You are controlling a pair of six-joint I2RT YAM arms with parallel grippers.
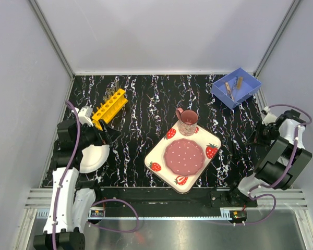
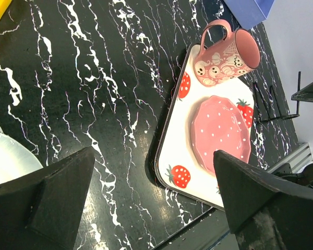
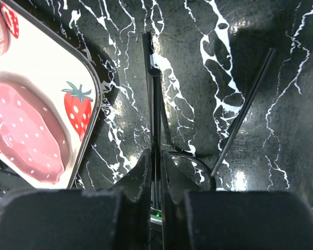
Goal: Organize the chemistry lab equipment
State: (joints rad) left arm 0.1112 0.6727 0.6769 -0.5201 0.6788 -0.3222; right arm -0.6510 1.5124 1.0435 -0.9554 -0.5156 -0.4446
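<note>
Left gripper [image 2: 152,156] spread, right gripper [image 3: 155,156] pressed together, and the light, stiff yellow plastic rack [image 1: 109,108] of fragile thin clear tubes [image 1: 111,94] sits left of the strawberry-print tray [image 1: 159,151], probably best pinched across its long walls.

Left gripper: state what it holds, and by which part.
Nothing. The left gripper is open, its jaws wide apart above the black table.

Robot test cell: plain grey panel walls [image 1: 172,31] in aluminium extrusion framing [image 1: 51,36] box in a black marble-print tabletop [image 1: 146,104]. The left arm [image 1: 68,182] and right arm [image 1: 279,156] are bolted to a metal rail [image 1: 161,212] at the near edge, with purple cables [image 1: 115,200] running loose. Props are mixed: yellow tube rack [image 1: 109,108], blue bin [image 1: 236,87], strawberry-print tray [image 1: 208,137].
</note>
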